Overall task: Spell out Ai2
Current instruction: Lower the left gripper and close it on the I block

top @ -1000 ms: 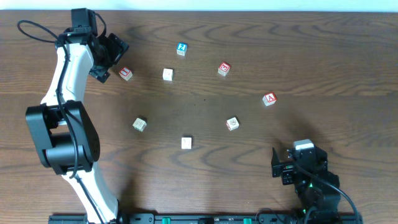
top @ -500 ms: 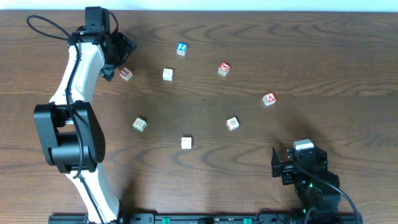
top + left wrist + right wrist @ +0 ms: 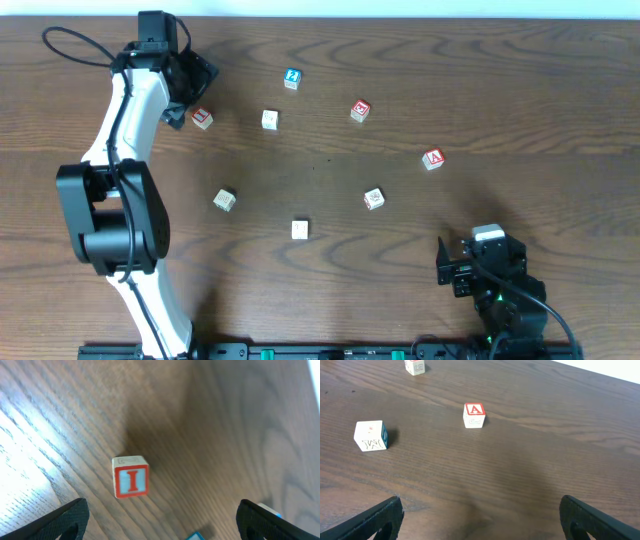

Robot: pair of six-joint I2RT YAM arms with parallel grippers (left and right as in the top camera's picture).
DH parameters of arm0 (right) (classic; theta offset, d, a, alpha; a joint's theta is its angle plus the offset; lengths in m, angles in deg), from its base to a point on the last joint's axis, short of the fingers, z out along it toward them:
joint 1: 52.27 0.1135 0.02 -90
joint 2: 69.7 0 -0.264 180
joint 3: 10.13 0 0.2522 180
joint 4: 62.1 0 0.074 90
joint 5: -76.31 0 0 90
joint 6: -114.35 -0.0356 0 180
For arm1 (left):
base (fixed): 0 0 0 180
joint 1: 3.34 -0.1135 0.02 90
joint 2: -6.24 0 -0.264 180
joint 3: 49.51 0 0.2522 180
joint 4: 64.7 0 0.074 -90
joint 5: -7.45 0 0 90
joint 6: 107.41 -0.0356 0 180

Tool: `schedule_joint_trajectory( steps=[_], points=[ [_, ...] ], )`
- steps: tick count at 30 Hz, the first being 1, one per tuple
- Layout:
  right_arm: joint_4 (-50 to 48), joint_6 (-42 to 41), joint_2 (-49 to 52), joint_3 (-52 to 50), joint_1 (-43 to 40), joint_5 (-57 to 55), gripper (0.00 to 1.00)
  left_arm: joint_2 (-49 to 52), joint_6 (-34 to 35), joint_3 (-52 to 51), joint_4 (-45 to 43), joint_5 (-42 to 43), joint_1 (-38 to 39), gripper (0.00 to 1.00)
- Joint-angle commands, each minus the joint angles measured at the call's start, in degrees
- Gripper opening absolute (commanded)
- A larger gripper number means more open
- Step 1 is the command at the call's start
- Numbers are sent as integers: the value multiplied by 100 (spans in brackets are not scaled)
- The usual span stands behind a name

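My left gripper (image 3: 192,88) is at the far left of the table (image 3: 520,100), with its arm reaching out from the near edge. In the left wrist view the left gripper (image 3: 162,524) has its 2 fingers spread wide, 1 tip in each lower corner of the frame, and nothing is between them or held by them. The I block (image 3: 131,476) sits on the wood ahead of the open fingers and slightly left of centre. It shows a red letter I on a pale blue face with a red border, and it is clear of both tips. In the overhead view the I block (image 3: 202,119) lies just beside the left gripper. My right gripper (image 3: 447,268) is at the near right of the table. In the right wrist view the right gripper (image 3: 481,519) is also fully spread and holds nothing. The A block (image 3: 474,414) stands ahead of it, red letter facing up, well apart from the fingers. The W block (image 3: 370,436) lies to its left. In the overhead view the A block (image 3: 432,159) is on the right side and the W block (image 3: 373,199) is nearer the centre. A blue block (image 3: 292,77) lies at the far side. I cannot tell which block carries the 2.
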Motion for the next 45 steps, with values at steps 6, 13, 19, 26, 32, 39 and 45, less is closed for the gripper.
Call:
schedule_joint_trajectory(
  steps=[6, 13, 19, 26, 32, 39, 45],
  points=[
    [-11, 81, -37, -15, -83, 39, 99, 450, 439, 107, 291, -22, -4, 95],
    [-11, 79, -37, -15, -83, 39, 99, 501, 540, 107, 334, -52, -4, 95],
    [-11, 79, -37, -15, -83, 39, 100, 649, 538, 107, 326, -11, -4, 96],
    [-11, 79, -37, -15, -83, 39, 99, 929, 535, 107, 57, 369, -15, 99],
    [-11, 79, -37, -15, -83, 39, 99, 929, 518, 107, 55, 350, -48, 94],
    [-11, 79, -37, -15, -83, 39, 99, 929, 374, 109, 55, 343, -149, 85],
    [-11, 79, -37, -15, -83, 39, 99, 929, 247, 109, 59, 299, -170, 76]
  ],
)
